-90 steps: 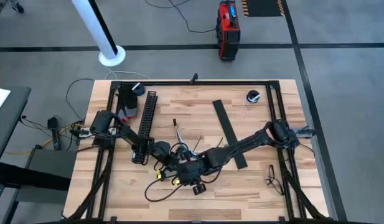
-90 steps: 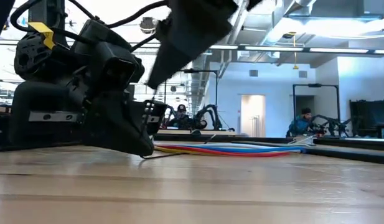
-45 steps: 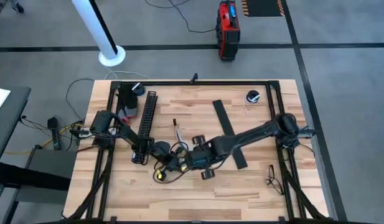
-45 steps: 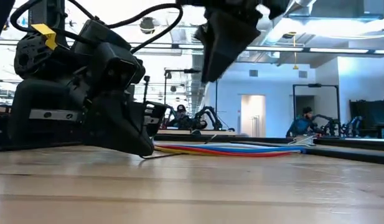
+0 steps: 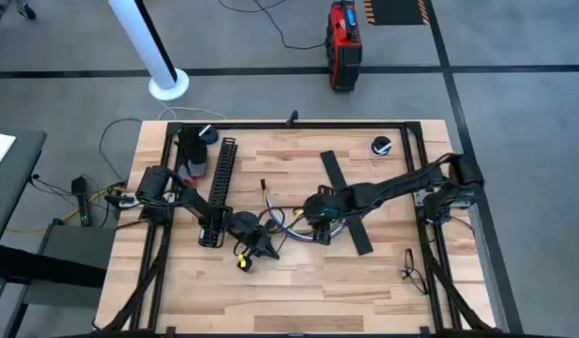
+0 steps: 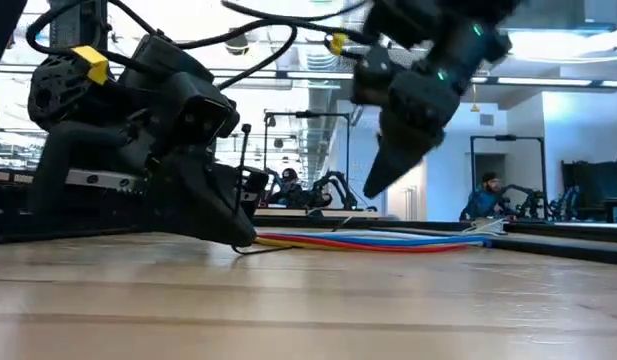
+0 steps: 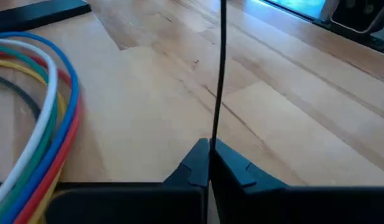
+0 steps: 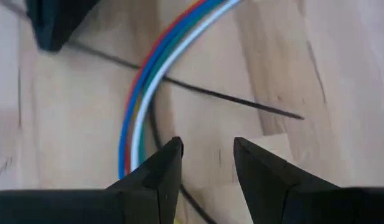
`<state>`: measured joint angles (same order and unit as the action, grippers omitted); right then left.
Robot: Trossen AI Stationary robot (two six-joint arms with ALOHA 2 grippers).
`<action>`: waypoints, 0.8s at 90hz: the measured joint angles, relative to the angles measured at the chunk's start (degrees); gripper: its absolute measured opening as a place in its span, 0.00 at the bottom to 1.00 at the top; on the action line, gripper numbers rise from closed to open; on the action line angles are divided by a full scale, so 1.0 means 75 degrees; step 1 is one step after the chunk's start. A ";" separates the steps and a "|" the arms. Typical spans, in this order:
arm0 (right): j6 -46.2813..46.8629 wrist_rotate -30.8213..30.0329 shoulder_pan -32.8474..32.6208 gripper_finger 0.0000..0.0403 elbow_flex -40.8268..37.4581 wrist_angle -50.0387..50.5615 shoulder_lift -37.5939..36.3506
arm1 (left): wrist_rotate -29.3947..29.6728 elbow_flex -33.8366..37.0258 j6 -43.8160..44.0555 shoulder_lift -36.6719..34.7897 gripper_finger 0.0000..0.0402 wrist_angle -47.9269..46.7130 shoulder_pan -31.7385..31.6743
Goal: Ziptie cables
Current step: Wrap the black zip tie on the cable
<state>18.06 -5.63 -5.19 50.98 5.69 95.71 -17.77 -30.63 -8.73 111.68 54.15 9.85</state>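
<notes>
Wooden counter [image 5: 383, 282] carries the cables [image 7: 51, 118]; beside them the left gripper [image 7: 209, 163] pinches the zip tie [image 7: 218, 74] steady, while the right gripper [image 8: 207, 155] hovers above the cables, jaws apart, empty.

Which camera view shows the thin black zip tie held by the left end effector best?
The left wrist view: the left end effector is shut on the zip tie, which runs straight out over the table. The right wrist view shows it crossing under the cables. The high and low views barely resolve it.

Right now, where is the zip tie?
High view: the thin black zip tie is pinched in the left gripper at table centre, beside the cables.
</notes>
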 joint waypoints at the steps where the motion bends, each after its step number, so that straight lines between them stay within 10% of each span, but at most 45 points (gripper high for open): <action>1: 0.0098 -0.0017 0.0009 0.35 -0.0109 -0.0190 -0.0017 | -0.0002 0.0000 0.0017 0.0000 0.00 0.0000 -0.0013; 22: 0.2594 -0.0895 -0.0019 0.35 -0.1529 -0.3599 0.0275 | -0.0159 0.0000 0.0449 0.0000 0.00 0.0114 -0.0237; 72: 0.6006 -0.3029 -0.0386 0.41 -0.1585 -0.4477 0.1530 | -0.0162 -0.0009 0.0860 0.0000 0.00 0.0182 -0.0622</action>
<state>63.10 -28.34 -8.09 39.09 -27.89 107.19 -18.98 -30.70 -2.28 111.68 55.51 5.19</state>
